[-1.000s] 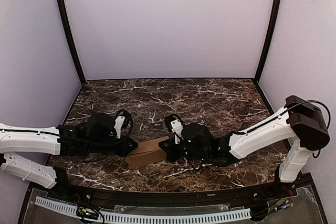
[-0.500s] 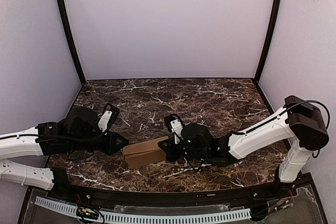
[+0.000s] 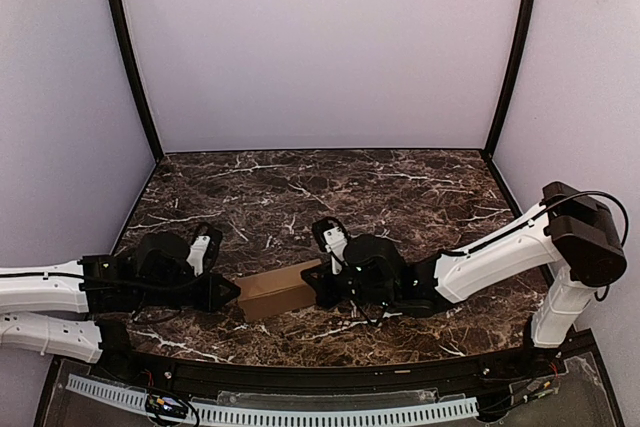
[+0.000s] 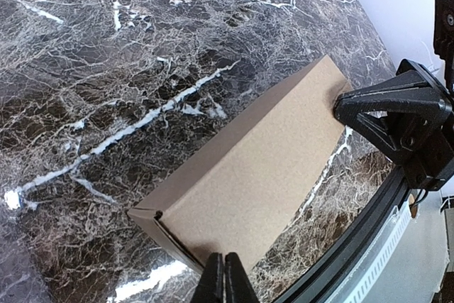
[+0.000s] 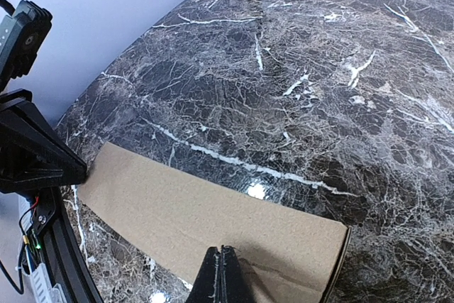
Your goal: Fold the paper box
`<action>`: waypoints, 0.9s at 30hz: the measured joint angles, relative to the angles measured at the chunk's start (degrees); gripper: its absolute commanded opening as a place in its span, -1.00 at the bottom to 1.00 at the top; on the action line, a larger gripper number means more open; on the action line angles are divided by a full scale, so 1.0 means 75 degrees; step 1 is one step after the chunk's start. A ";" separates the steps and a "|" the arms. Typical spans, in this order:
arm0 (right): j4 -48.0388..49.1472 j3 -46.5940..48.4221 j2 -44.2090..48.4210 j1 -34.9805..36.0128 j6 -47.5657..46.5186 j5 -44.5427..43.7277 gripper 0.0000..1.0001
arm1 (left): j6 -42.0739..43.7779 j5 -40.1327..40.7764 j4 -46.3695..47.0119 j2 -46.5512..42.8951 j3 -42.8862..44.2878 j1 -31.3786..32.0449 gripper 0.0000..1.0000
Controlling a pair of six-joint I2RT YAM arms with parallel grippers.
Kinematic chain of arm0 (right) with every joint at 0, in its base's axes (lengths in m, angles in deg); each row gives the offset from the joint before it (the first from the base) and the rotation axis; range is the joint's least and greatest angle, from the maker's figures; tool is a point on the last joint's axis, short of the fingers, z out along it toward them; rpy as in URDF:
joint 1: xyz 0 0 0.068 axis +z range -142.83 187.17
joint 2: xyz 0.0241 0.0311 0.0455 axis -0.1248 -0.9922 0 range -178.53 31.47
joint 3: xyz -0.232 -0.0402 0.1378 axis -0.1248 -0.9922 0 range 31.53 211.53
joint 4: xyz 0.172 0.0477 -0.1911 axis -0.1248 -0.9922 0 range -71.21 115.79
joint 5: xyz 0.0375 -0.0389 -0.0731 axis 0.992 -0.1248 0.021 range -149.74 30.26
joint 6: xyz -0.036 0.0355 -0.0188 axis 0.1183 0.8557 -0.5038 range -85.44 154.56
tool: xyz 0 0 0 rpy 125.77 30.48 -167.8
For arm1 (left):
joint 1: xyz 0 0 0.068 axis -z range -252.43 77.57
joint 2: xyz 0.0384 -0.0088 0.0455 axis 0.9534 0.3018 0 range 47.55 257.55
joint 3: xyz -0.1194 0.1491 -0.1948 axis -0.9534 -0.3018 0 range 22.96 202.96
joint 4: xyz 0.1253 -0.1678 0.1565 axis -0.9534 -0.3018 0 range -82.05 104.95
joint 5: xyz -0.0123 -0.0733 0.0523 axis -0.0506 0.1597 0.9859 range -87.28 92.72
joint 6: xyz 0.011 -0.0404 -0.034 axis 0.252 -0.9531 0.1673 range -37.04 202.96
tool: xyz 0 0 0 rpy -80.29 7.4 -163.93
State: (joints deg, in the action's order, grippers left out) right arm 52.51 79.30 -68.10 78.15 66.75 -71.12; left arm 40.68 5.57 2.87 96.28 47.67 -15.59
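One paper box (image 3: 281,289), closed-up tan carton, lies flat on the dark marble worktop (image 3: 400,187), lower centre of the top view, near the front edge. Its long axis runs left-right across the frame, with the right end tilted a bit up toward the back. The left end points at the left arm and the right end at the right arm.

There are two arms, one from each side, both low over the worktop, each with one end effector.

The left end effector (image 3: 231,292) has its fingers pressed together with nothing between them. Its tip is at the box's left end, touching or just beside it.

The right end effector (image 3: 316,288) also has its fingers together, tip at the box's right end. Its wrist view shows the tip over the carton's near edge, but whether it pinches any cardboard is unclear.

In the left wrist view the box runs diagonally from lower left to upper right, with the other end effector at its far end.
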 measured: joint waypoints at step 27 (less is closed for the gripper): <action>-0.0484 0.0154 0.0087 0.0009 -0.0064 -0.0149 -1.00 | 0.0629 -0.0889 0.1241 0.2250 0.0985 -0.0006 -0.89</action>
State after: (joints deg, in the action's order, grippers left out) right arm 48.89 80.46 -67.44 78.22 66.27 -72.23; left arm 45.40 -1.09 12.18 113.15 55.05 -15.64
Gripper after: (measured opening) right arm 0.002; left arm 0.056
